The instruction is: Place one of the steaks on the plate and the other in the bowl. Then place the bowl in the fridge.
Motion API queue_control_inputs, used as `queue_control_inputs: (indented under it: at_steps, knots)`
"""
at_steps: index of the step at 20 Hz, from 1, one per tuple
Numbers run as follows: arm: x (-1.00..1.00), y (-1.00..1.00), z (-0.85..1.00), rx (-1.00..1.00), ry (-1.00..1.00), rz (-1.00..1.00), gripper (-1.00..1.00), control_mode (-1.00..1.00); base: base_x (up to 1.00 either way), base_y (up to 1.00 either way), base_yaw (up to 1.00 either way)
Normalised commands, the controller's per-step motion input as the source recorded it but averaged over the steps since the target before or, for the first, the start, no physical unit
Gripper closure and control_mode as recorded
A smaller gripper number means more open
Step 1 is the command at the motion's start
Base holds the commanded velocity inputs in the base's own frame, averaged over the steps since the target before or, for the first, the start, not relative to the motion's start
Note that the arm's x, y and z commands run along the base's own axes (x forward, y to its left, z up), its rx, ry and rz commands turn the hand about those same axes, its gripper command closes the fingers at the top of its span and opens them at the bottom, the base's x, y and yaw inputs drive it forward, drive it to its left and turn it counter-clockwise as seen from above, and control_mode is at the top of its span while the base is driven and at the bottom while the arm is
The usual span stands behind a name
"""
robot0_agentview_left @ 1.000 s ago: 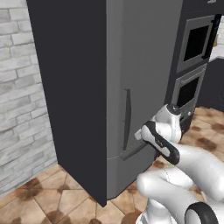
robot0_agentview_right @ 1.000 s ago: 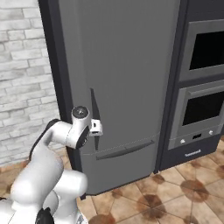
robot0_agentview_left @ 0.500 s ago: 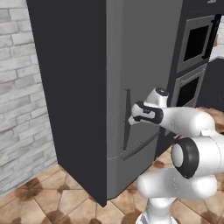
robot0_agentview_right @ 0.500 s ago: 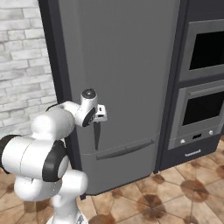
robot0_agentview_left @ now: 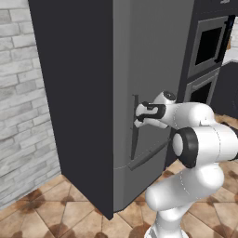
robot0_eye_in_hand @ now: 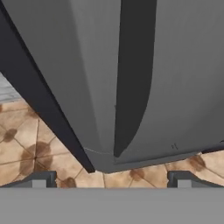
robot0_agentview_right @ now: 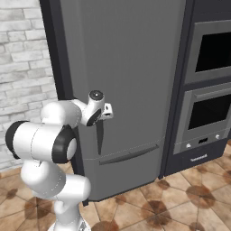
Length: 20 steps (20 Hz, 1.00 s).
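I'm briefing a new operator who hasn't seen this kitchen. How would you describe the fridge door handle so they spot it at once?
Find the tall charcoal fridge between the brick wall and the black oven stack. On its grey upper door, near the edge by the wall, a slim dark vertical handle runs down to the drawer seam, with the open gripper at its top. The drawer bar below is horizontal.

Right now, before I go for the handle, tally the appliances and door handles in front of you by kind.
Fridge: 1
Built-in ovens, upper and lower: 2
Vertical fridge door handle: 1
Horizontal drawer handle: 1
Total: 5
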Motion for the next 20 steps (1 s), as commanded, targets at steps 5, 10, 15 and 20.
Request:
queue_control_inputs:
  at_steps: [5, 10, 15, 20]
  knots:
    - [0.60, 0.00, -0.05, 0.00, -0.02, 0.03, -1.00, -1.00, 0.00, 0.00, 0.00]
    - [0.25, 0.17, -0.09, 0.00, -0.06, 0.00, -1.00, -1.00, 0.00, 0.00, 0.00]
    - [0.18, 0.17, -0.01, 0.00, -0.01, 0.00, -1.00, -1.00, 0.00, 0.00, 0.00]
    - [0.51, 0.00, -0.03, 0.00, 0.00, 0.01, -1.00, -1.00, 0.00, 0.00, 0.00]
